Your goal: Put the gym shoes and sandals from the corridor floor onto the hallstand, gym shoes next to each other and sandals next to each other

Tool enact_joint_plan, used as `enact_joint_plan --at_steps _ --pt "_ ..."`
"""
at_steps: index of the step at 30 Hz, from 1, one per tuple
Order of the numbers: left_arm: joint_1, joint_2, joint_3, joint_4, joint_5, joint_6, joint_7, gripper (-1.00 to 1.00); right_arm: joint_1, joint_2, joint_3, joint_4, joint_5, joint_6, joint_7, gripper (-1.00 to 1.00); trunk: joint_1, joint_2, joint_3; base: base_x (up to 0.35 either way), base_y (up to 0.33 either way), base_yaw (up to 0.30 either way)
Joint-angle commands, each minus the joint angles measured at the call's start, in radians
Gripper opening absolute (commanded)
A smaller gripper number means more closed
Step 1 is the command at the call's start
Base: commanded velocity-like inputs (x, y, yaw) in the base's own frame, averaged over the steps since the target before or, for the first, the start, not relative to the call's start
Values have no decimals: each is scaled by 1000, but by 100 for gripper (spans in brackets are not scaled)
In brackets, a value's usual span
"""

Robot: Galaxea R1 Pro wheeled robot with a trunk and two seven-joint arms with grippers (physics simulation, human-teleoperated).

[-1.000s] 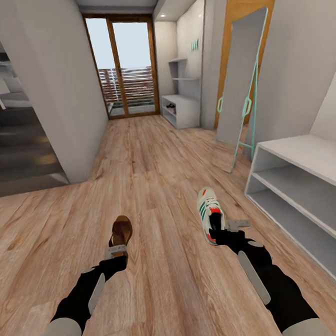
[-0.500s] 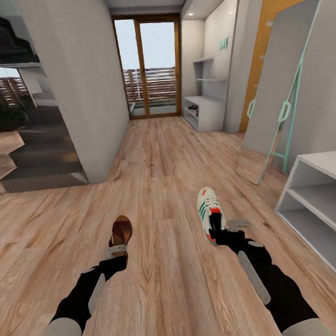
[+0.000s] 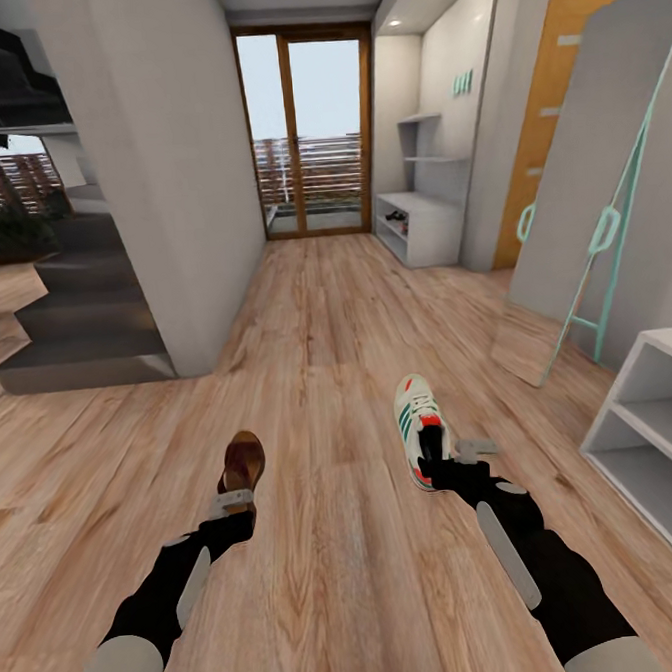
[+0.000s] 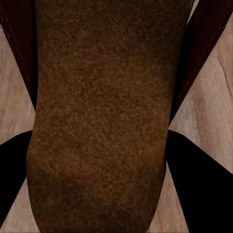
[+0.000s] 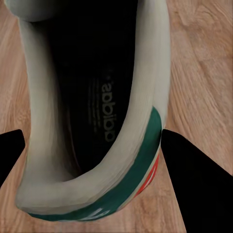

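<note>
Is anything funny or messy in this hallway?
Nothing is spilled or broken. The odd bit: the left gripper holds one brown sandal and the right gripper holds one gym shoe above the wood floor. A tall mirror leans tilted against the wall.

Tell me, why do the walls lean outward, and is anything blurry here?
Head view: wide-angle stretch tilts the tall grey leaning mirror with mint frame and walls outward; light is soft and even. Left wrist view: the brown leather sandal sits so close it looks grainy. Right wrist view: the white green-striped sneaker looms, with its insole print soft.
</note>
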Motion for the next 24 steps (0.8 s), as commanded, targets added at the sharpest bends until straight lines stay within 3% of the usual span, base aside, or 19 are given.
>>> enact_joint_plan --at_steps 1,24 --pt "0 0 3 -2 10 8 -3 -100 -1 -1 3 -1 -10 3 -10 -100 0 0 -1 345 0 0" --pt "0 0 3 -2 10 8 -3 -100 -1 -1 3 -1 -10 3 -10 -100 0 0 -1 345 0 0"
